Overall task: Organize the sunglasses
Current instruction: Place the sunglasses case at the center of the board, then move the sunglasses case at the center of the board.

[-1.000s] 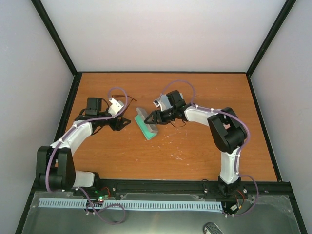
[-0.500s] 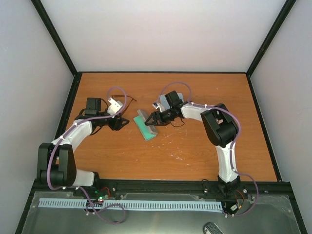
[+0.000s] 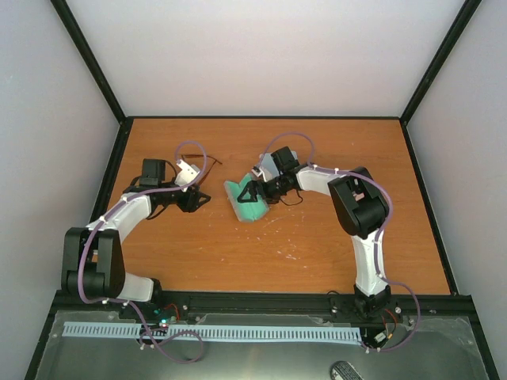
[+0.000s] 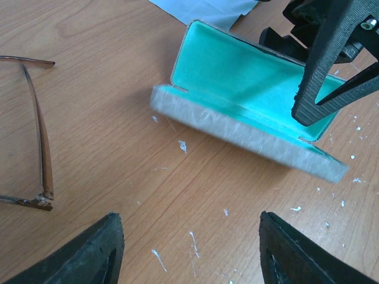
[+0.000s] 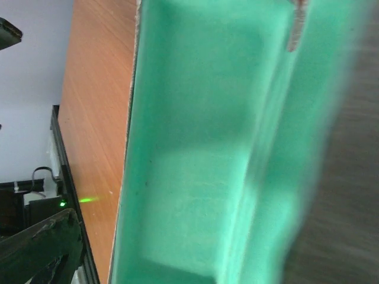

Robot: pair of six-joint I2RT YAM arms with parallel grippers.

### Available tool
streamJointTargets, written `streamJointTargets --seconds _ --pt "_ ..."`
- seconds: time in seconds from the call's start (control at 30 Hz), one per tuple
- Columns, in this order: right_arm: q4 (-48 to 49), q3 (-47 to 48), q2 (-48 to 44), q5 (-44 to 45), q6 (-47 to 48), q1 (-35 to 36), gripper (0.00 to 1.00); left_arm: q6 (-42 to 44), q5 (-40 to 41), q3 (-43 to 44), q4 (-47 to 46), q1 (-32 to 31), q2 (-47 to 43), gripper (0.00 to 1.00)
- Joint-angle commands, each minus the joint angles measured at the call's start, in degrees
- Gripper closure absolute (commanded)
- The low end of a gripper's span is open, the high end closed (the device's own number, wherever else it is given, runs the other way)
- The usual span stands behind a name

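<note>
We see an orange-brown wood table [image 3: 317,237] with little white flecks on it. Plain white walls [image 3: 277,55] stand around it, with black posts [image 3: 91,63] in the corners. A grey case [image 4: 237,133] lies open near the middle, green-blue inside. The brown sunglasses [image 4: 40,142] lie flat on the table, left of the case and apart from it. Part of them runs off the picture's edge. The left claw [image 4: 189,254] hangs over the table near both, spread wide, with nothing in it. The right claw [image 3: 252,192] is at the open case. It grips nothing, though its own camera shows mostly a green blur. A light blue cloth [image 4: 201,9] peeks out behind the case, cut off.
</note>
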State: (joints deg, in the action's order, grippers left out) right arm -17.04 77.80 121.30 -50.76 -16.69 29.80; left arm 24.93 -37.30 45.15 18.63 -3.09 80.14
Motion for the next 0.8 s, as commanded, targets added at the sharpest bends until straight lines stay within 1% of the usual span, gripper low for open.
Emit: streamJointTargets --seconds 0.0,0.07,0.2,0.27,0.3,0.33,0.37,0.4,0.43,0.5,0.53,0.63,0.77 --pt "-2.57 -0.88 -3.85 6.78 1.12 -0.27 0.00 -0.52 -1.04 0.38 -1.71 0.28 0.39 0.38" --pt "-3.60 -1.86 -7.20 10.66 1.44 -0.27 0.00 -0.62 -1.10 0.59 -1.98 0.33 0.80 0.39" --pt "-6.19 -4.25 -15.55 22.59 1.92 -0.14 0.00 -0.55 -1.76 1.28 -2.11 0.28 1.95 0.39" --pt "-6.65 -5.41 -19.13 26.83 1.92 0.70 0.00 -0.63 -2.04 1.47 -2.36 0.32 2.23 0.40" --pt "-6.55 -5.87 -20.37 27.99 2.00 1.36 0.03 -0.71 -2.12 1.52 -2.56 0.29 2.29 0.40" --pt "-6.52 -6.01 -21.01 28.41 1.87 2.25 0.12 -0.80 -2.16 1.60 -2.65 0.28 2.35 0.40" --pt "-6.68 -5.81 -20.97 29.00 1.68 3.19 0.31 -0.81 -2.24 1.68 -2.72 0.28 2.41 0.41" --pt "-6.81 -5.59 -20.51 29.57 1.46 4.17 0.53 -0.80 -2.25 1.84 -2.88 0.29 2.43 0.41" --pt "-6.83 -5.29 -19.53 30.06 1.19 5.25 0.70 -0.87 -2.25 1.99 -2.91 0.28 2.46 0.41" --pt "-6.69 -4.56 -16.74 30.60 0.22 6.87 0.95 -0.92 -2.26 2.29 -2.96 0.28 2.51 0.41" --pt "-6.46 -4.17 -15.04 30.64 -0.19 7.65 0.97 -0.95 -2.26 2.37 -2.92 0.28 2.40 0.41" --pt "-6.76 -2.11 -10.17 32.66 -1.01 10.22 0.97 -1.03 -2.04 2.00 -3.11 0.28 1.62 0.41" --pt "-7.15 0.41 -5.74 32.84 -1.49 13.16 0.97 -0.98 -1.71 1.04 -3.34 0.28 0.78 0.41"
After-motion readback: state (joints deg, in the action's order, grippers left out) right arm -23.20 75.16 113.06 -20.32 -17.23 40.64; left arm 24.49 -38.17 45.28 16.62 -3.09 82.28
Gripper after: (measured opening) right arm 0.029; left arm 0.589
